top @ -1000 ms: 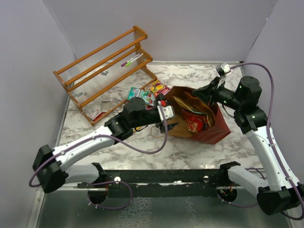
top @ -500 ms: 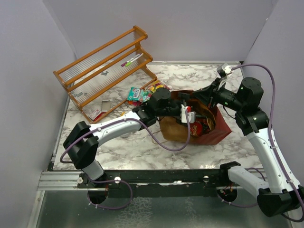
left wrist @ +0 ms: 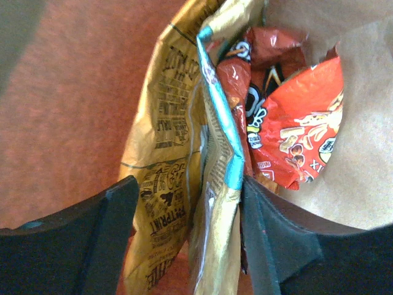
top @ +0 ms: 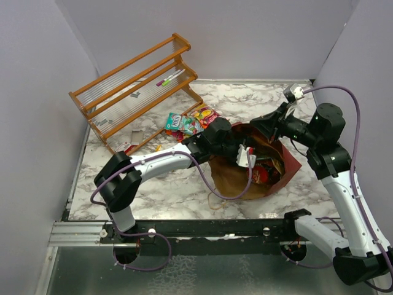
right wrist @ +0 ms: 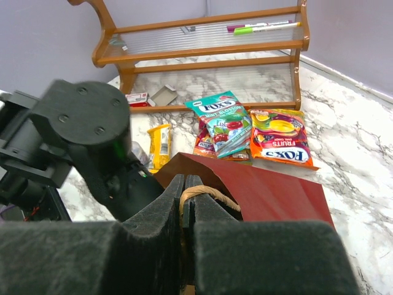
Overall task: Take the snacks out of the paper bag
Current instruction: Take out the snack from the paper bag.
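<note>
The paper bag (top: pixel 290 163), dark red outside and brown inside, lies tipped on the marble table with its mouth facing the near edge. My left gripper (top: pixel 248 156) is inside it. In the left wrist view its open jaws (left wrist: pixel 187 246) straddle the upright tan-and-teal chip bag (left wrist: pixel 178 178), the right finger (left wrist: pixel 270 239) touching the teal edge. A red snack bag (left wrist: pixel 301 132) lies behind it. My right gripper (right wrist: pixel 185 190) is shut on the bag's twisted paper handle (right wrist: pixel 212 193) at the far rim (top: pixel 263 126).
Green (right wrist: pixel 224 120), orange (right wrist: pixel 282 135) and yellow (right wrist: pixel 158 144) candy packets lie on the table between the bag and the wooden rack (top: pixel 135 86). Markers (right wrist: pixel 261 26) lie on the rack's top shelf. Grey walls close in the left, back and right.
My left arm has swung right and reached down into the bag's mouth. The bag has tipped and spread toward the near edge. My right gripper kept hold of the handle.
</note>
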Robot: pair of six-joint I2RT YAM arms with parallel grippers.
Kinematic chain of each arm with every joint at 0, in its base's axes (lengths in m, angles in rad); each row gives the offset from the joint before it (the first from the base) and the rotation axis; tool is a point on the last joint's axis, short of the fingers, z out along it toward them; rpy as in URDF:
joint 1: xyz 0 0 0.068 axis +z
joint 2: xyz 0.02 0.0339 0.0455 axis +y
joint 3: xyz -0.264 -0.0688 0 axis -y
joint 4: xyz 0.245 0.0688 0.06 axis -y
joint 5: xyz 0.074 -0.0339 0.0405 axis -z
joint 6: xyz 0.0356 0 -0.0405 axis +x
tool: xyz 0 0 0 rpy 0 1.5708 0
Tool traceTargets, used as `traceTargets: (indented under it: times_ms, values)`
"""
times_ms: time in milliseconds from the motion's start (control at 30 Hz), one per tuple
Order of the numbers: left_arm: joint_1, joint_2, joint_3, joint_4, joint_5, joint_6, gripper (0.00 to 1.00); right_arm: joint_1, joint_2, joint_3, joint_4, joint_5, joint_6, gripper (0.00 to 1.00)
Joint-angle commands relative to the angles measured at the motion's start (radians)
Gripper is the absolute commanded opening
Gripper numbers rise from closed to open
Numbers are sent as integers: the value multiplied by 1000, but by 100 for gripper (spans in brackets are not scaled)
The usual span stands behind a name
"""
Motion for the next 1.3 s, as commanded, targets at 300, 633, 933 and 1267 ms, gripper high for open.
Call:
traceTargets:
  times_ms: [300,633,933,1267]
  values:
    - [-68,40,7,-8,6,-5,32,2,-56,-9,10,69,-2,4]
    - [-71,-54,37,2,-45,-82,0,2,-80,-35,12,109,6,3]
    - [-108,-216,-24,98,-85,-170,0,2,-81,-33,5,136,-1,3]
    - [-112,-467,-101,167,-67,-250,0,2,-109,-56,22,282,20,2]
